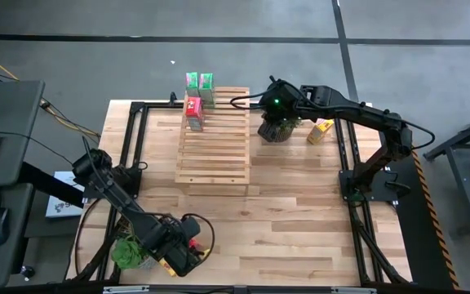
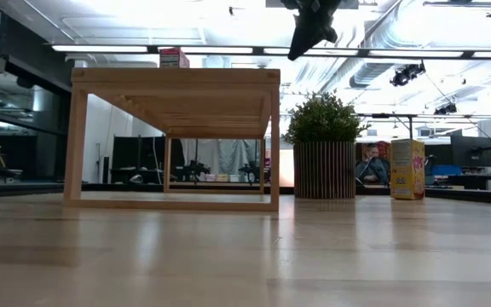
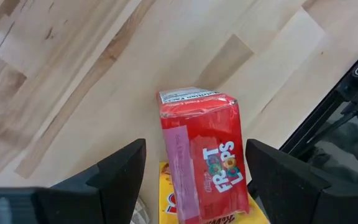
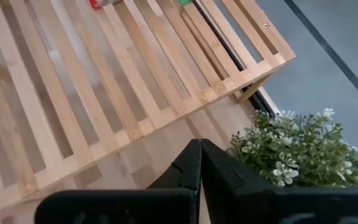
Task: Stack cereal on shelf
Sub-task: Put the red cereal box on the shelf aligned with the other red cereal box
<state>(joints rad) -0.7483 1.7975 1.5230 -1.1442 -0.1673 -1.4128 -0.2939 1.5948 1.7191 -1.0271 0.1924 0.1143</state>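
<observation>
Red and yellow boxes are what the left gripper (image 3: 194,186) hangs over at the near left corner of the table, fingers spread wide around a red cereal box (image 3: 205,158) that stands on a yellow one (image 3: 166,202), neither gripped yet. Further right, the shelf (image 1: 213,139) carries one red box (image 1: 193,113) at its far end, while two green boxes (image 1: 200,81) stand just behind that box, also on the slats. At the right, another yellow box (image 1: 321,130) waits beyond a potted plant (image 1: 277,128), above which the right gripper (image 4: 199,163) hangs with fingers pressed together and empty, so most of the stacking looks undone.
</observation>
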